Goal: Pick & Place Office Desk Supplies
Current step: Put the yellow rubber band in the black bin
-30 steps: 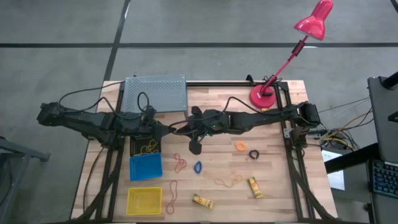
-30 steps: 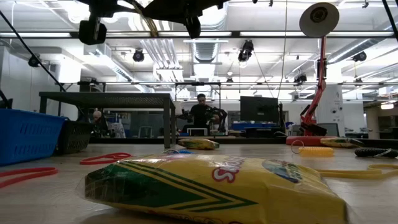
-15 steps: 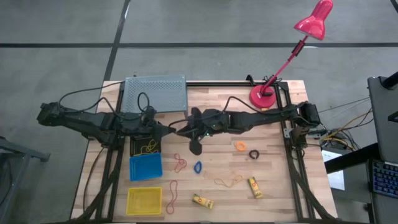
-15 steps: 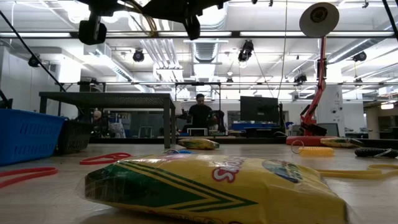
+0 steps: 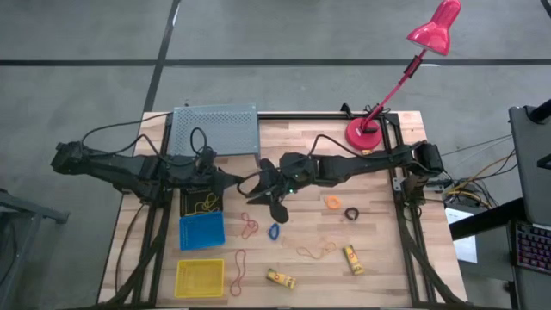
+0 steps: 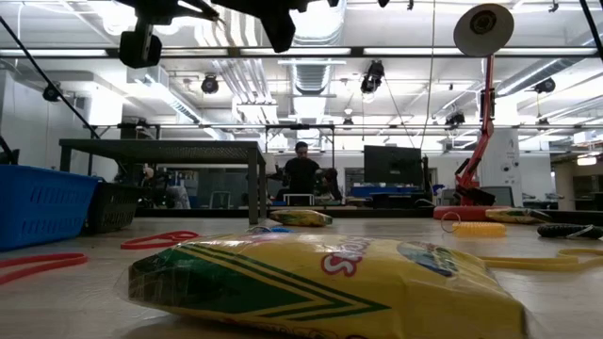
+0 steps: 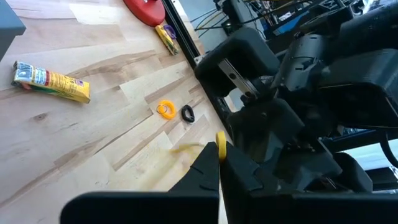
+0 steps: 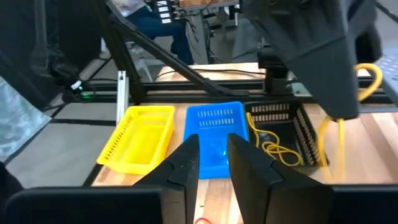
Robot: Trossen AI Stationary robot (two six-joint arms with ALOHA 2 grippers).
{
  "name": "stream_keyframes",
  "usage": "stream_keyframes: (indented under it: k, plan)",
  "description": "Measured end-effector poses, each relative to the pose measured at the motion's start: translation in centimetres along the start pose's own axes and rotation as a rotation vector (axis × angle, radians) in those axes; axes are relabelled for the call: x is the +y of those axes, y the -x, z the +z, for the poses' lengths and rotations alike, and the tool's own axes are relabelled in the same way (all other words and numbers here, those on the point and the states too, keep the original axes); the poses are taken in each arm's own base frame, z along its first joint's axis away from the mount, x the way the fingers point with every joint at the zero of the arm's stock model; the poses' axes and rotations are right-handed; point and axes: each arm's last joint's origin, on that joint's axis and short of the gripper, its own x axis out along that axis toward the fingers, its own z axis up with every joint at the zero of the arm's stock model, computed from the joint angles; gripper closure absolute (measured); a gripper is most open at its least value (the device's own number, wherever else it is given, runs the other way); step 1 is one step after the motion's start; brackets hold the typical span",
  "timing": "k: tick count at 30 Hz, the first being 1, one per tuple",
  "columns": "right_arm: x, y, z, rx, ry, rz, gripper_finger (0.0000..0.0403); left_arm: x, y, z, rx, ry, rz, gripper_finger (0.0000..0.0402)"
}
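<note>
At the bench's (image 5: 387,275) near edge lie two yellow tubes (image 5: 280,278) and a red band (image 5: 239,267). Further in are an orange band (image 5: 317,251), a blue ring (image 5: 274,231), an orange ring (image 5: 332,202) and a black ring (image 5: 351,213). Above mid-bench the left hand (image 5: 244,183) is pressed together, pinching a yellow band (image 7: 221,146) that dangles near the black bin (image 5: 201,202). The right hand (image 5: 275,207) hovers just beside it, fingers (image 8: 186,163) slightly spread and holding nothing. A pink lamp (image 5: 366,133) stands at the far edge.
</note>
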Motion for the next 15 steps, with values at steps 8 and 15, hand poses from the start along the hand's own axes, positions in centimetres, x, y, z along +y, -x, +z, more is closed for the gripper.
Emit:
stream_keyframes:
  k: [8, 15]
  plan:
    - [0.0, 0.0, 0.0, 0.002, -0.026, -0.003, 0.0322, 0.5, 0.2, -0.2, 0.032, -0.035, 0.044, 0.0401]
    - [-0.1, 0.0, 0.0, 0.003, -0.029, -0.006, 0.0338, 1.6, 1.9, -0.3, 0.131, -0.048, 0.248, 0.0401]
